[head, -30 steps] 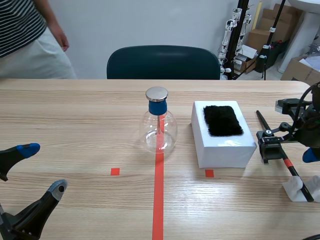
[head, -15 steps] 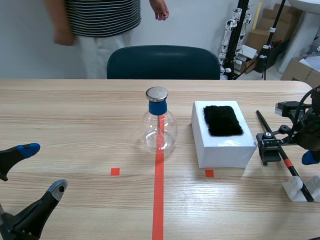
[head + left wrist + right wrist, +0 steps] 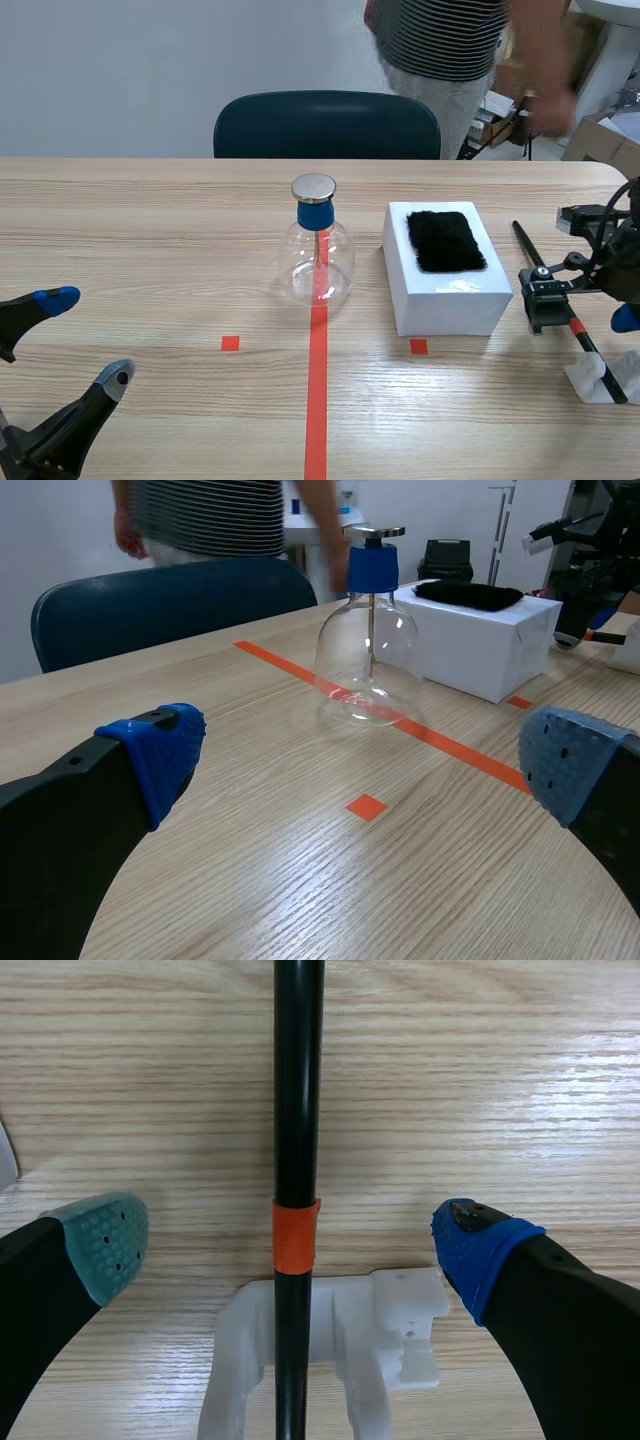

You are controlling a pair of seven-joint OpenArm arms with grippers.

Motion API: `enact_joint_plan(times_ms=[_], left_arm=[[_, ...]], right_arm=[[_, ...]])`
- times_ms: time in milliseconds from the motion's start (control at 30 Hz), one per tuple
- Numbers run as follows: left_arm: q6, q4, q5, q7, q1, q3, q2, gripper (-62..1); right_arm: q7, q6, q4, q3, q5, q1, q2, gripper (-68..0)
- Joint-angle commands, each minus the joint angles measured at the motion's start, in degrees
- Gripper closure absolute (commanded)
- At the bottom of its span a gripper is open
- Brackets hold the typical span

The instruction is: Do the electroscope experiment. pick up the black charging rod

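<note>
The left gripper (image 3: 85,340) sits low at the near left corner of the table (image 3: 150,220), its fingers spread wide with nothing between them. Ahead of it, toward the middle, a clear flask (image 3: 320,262) with a blue neck and a flat metal cap stands upright on the red tape line. Across the table behind the flask is a dark chair (image 3: 326,125), and a person (image 3: 450,40) in a striped top stands beyond it to the right. Just right of the flask lies a white box (image 3: 445,300) with a black fur pad (image 3: 446,241) on its top. Further right, near the table's right edge and apart from the box, the rod (image 3: 297,1090) lies along the wood, its near end resting in a white holder (image 3: 400,1330). An orange band (image 3: 296,1235) rings the rod just ahead of the holder. The right gripper (image 3: 290,1248) hangs over the rod with its fingers wide, one on each side at the band. Neither pad touches the rod.
</note>
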Motion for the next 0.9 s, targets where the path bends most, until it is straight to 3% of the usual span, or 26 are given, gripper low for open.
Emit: enact_joint_plan(times_ms=[0,233,367,533,867], left_arm=[[-0.1,0.5,-0.7,-0.9,-0.2,-0.2,-0.2,-62.3],[-0.1,0.5,-0.7,-0.9,-0.2,-0.2,-0.2,-62.3],[-0.1,0.5,-0.7,-0.9,-0.2,-0.2,-0.2,-62.3],[-0.1,0.5,-0.7,-0.9,-0.2,-0.2,-0.2,-62.3],[-0.1,0.5,-0.7,-0.9,-0.2,-0.2,-0.2,-62.3]], right_arm=[[-0.1,0.2,0.0,0.0,0.0,0.8,1.0,-57.5],[-0.2,0.2,0.0,0.0,0.5,0.8,1.0,-57.2],[-0.2,0.2,-0.1,0.0,0.9,0.8,1.0,-50.9],[-0.2,0.2,-0.3,0.0,1.3,0.8,1.2,-49.7],[-1.4,0.1,-0.3,0.0,1.3,0.4,1.3,-36.6]])
